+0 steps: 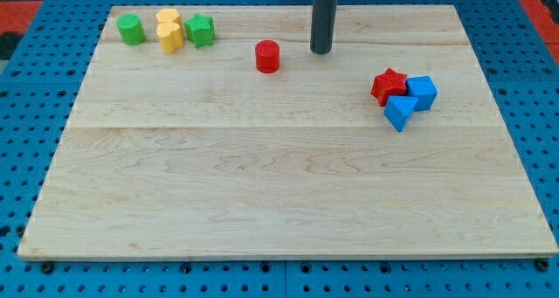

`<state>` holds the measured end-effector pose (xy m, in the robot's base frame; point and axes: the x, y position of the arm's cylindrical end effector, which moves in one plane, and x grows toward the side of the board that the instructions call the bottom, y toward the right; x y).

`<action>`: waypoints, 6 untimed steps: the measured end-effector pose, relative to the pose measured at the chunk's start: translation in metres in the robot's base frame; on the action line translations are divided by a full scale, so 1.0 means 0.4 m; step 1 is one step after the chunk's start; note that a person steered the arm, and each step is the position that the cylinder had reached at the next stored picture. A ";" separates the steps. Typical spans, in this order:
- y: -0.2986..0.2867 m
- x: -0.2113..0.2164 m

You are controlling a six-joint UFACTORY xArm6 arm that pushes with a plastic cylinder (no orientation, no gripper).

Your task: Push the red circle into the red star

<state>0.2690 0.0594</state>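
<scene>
The red circle (267,56) sits on the wooden board (279,193) in its upper half, a little left of centre, standing alone with bare wood all round it. My tip (321,51) rests on the board just to the view's right of the circle, close but apart from it, with a small gap of wood showing between them; it is a plain rod, so there are no fingers to spread or close. The red star (389,85) lies well to the view's right and slightly lower than the circle, touching a blue cube (422,92) on its right and a blue triangular block (400,113) just below it. Far off in the board's upper left corner, a green round block (132,29), two yellow blocks (169,31) and a green star-like block (201,31) stand close together.
</scene>
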 end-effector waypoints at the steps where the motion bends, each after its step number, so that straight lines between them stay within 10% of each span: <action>1: -0.206 -0.049; 3: -0.067 0.207; 6: 0.159 0.309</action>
